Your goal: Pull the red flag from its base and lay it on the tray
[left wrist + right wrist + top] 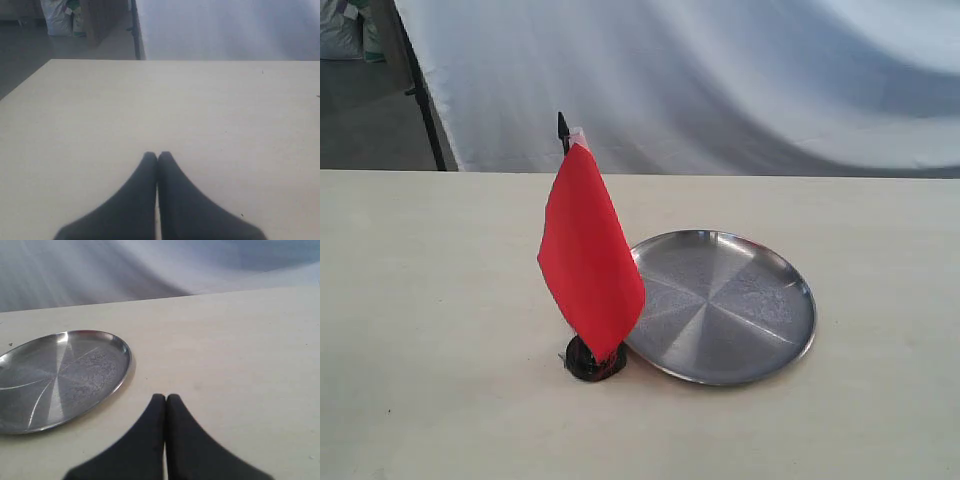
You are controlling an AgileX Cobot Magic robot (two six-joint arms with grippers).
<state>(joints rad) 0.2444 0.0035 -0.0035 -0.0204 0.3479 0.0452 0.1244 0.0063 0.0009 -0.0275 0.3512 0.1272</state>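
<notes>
The red flag (pixel 588 255) stands upright on its thin black stick, pointed tip up, planted in the small black base (pixel 592 360) on the pale table. Just right of it lies the round silver tray (pixel 725 305), empty; the tray (pixel 60 377) also shows in the right wrist view. Neither gripper appears in the exterior view. My left gripper (pixel 157 156) is shut with nothing in it, over bare table. My right gripper (pixel 165 398) is shut and empty too, a short way off the tray's rim. The flag and base are out of both wrist views.
The pale wooden table (pixel 440 300) spreads wide around flag and tray. A white cloth backdrop (pixel 720 80) hangs behind its far edge. A dark stand leg (pixel 425 110) and bags (pixel 62 17) sit on the floor beyond the far left corner.
</notes>
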